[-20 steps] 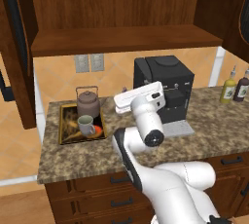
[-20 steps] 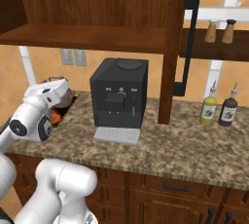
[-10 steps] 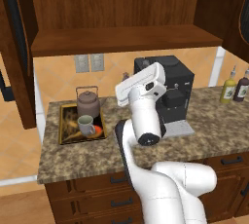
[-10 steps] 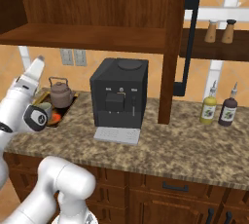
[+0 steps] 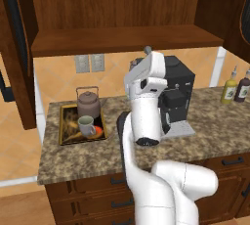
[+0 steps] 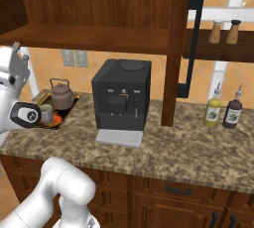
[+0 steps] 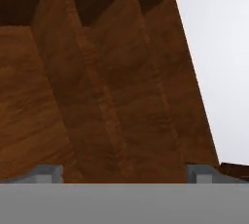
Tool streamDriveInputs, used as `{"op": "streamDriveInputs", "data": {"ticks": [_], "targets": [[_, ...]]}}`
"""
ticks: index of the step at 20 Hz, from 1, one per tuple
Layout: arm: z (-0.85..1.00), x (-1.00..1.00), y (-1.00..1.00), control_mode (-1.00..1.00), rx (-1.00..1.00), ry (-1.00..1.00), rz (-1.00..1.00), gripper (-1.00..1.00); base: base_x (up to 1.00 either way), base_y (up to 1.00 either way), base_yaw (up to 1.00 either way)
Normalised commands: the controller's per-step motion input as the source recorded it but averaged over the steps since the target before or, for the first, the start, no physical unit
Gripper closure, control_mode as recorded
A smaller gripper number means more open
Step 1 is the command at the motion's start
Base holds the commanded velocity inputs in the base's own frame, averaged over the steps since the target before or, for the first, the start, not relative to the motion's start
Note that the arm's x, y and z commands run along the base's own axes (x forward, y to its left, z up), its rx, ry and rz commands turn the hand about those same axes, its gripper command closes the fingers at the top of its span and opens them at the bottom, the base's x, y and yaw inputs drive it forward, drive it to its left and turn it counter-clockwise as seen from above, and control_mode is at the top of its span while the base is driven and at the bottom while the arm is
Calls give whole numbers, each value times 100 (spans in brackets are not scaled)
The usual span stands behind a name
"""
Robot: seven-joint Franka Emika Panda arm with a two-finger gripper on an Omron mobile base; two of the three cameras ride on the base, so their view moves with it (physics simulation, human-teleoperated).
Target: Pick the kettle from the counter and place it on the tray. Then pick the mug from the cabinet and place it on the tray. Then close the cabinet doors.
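Cabinet doors outstanding; kettle and mug both on tray

Cabinet [image 5: 122,4]: dark reddish-brown, wall-mounted, its one wooden shelf bare in the base views. Both cabinet doors [image 6: 179,48] stand swung open. In the right base view the right-hand door projects edge-on over the counter with its black bar handle facing the room; the left-hand door hangs at the left edge of the left base view. Closing them appears to be the only step left.

Counter [image 5: 205,136]: speckled granite carrying a black coffee machine [image 6: 120,95] at centre and two bottles [image 6: 223,112] well to the right. None of these belongs to the task.

Arm: raised above the counter, hand tilted upward toward the cabinet, which suits an approach to a door.

Tray [image 5: 64,138]: at the left end of the counter, against the wall. The kettle [image 5: 88,103] sits upright at its rear. The mug [image 5: 86,125] stands just in front of it, also upright, beside the orange-red spot.

Gripper [image 7: 124,173]: jaws spread wide and carrying nothing. The hand view looks up at bare wood panelling between the fingertips [image 7: 47,173], with no contact visible.
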Motion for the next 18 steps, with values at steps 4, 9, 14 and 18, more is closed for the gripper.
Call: {"op": "streamDriveInputs", "data": {"ticks": [4,9,14,18], "targets": [[53,-45,1,-100,-55,-13,-24,-100,0,0,0],[35,-39,0,-100,-57,-7,-30,-100,0,0,0],[12,-42,0,-100,-55,-4,-39,-100,0,0,0],[25,-44,-3,-100,-49,0,-41,-100,0,0,0]]}}
